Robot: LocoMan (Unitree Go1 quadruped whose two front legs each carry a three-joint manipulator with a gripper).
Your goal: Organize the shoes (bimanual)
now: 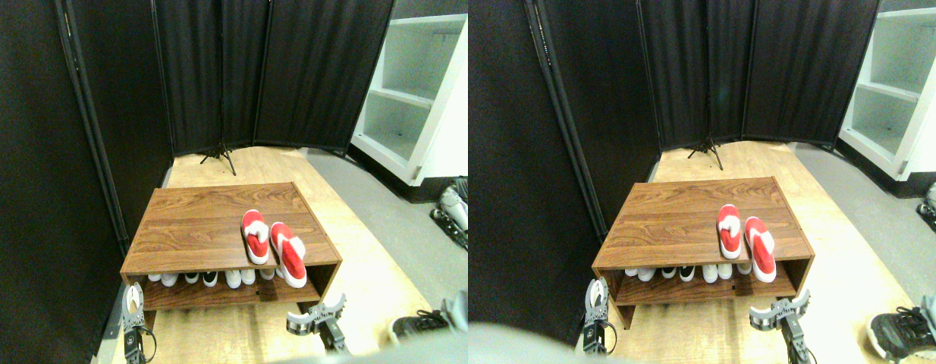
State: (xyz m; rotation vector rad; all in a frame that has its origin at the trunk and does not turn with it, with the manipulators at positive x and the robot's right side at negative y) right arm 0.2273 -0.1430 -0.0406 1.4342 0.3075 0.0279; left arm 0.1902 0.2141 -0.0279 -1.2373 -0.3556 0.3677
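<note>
Two small red slip-on shoes with white soles lie side by side on the right part of a wooden shoe rack's top (195,220). The left shoe (255,236) rests fully on the board. The right shoe (288,255) is angled, and its near end hangs over the front edge. My left gripper (134,300) stands upright below the rack's front left corner, far from both shoes. My right gripper (316,315) is open with nothing in it, on the floor side below the rack's front right corner, a little below the overhanging shoe.
A row of white and black shoe toes (210,277) fills the rack's lower shelf. Black curtains close off the left and back. A white shelf unit (415,98) stands at the right. A person's black sneaker (419,324) is on the floor at lower right.
</note>
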